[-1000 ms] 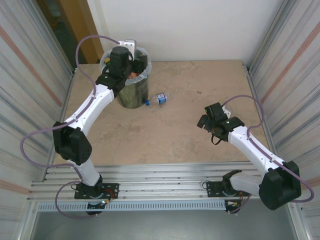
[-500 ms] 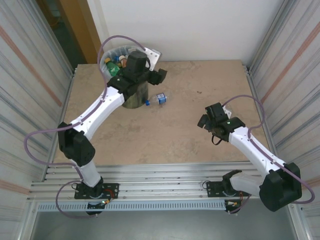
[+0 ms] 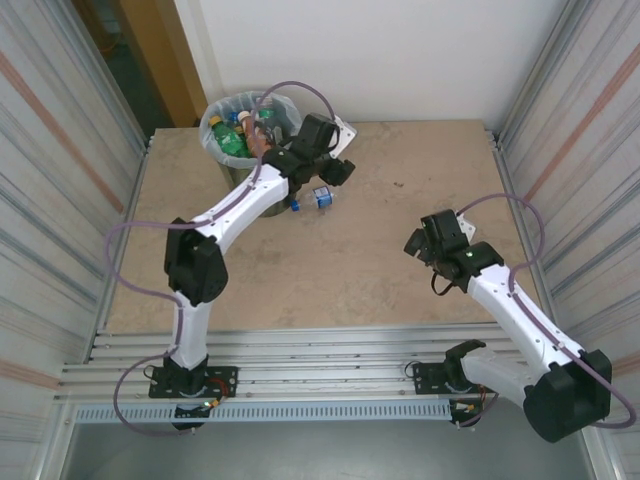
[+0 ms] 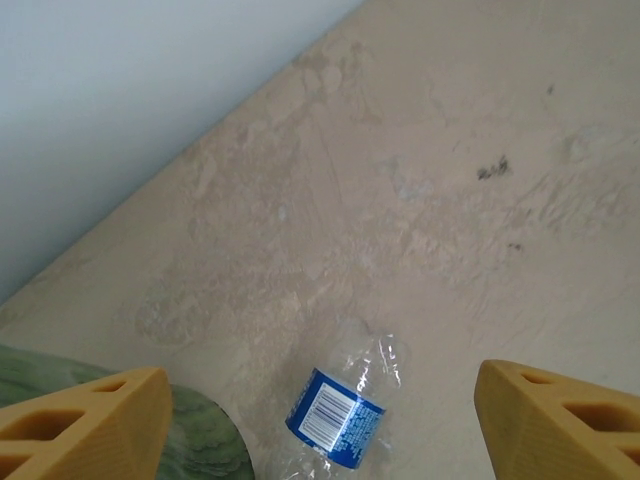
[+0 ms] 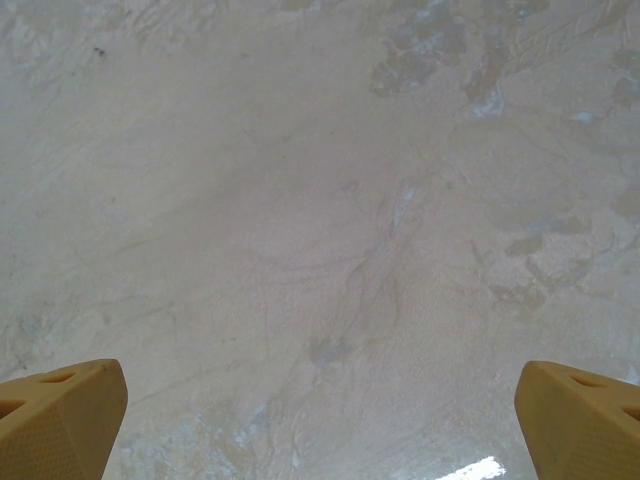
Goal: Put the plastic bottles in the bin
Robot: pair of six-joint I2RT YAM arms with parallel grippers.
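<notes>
Lining up the left jaws over the last loose bottle, which lies on its side on the table just right of the bin in the upper left of the top view.

Left jaws open and empty; in the left wrist view the clear, blue-labelled bottle sits low centre between the fingers, with the bin wall at lower left. Judgement: come down square across the labelled middle, and keep the bin-side finger off the wall, since crumpled plastic may squirm. Right jaws wide open and empty over bare table at right. A second ago the left arm hung over the bin, hiding the bottles inside. It has since swung right and its jaws have widened. The loose bottle has not moved, and the right arm has barely shifted.
</notes>
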